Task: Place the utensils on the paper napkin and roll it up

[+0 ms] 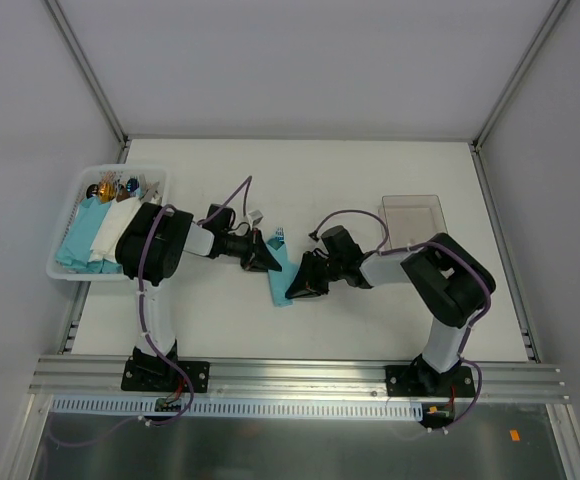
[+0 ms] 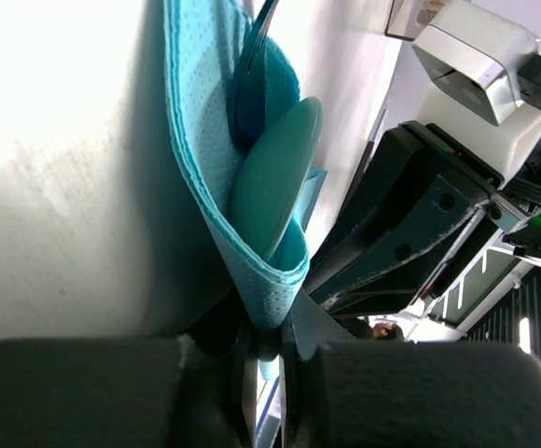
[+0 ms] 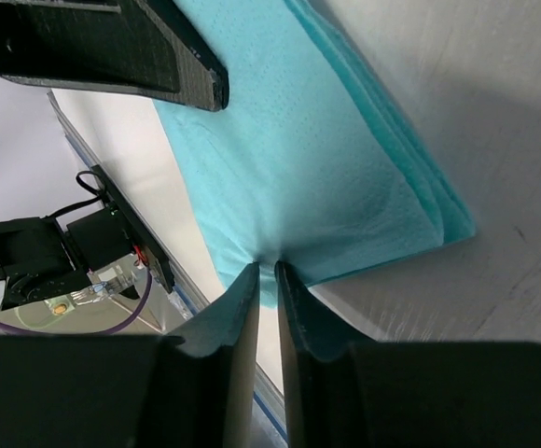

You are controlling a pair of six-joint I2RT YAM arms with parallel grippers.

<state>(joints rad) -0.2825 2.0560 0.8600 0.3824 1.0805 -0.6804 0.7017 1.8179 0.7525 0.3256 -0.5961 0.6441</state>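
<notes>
Both left gripper and right gripper pinch the paper napkin on a white, apparently walled table.

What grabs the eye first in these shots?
Both arms meet at table centre, with the left gripper and right gripper each shut on an edge of the teal paper napkin. The left wrist view shows teal utensils tucked inside its fold. A white basket of napkin bundles sits at the far left.
</notes>
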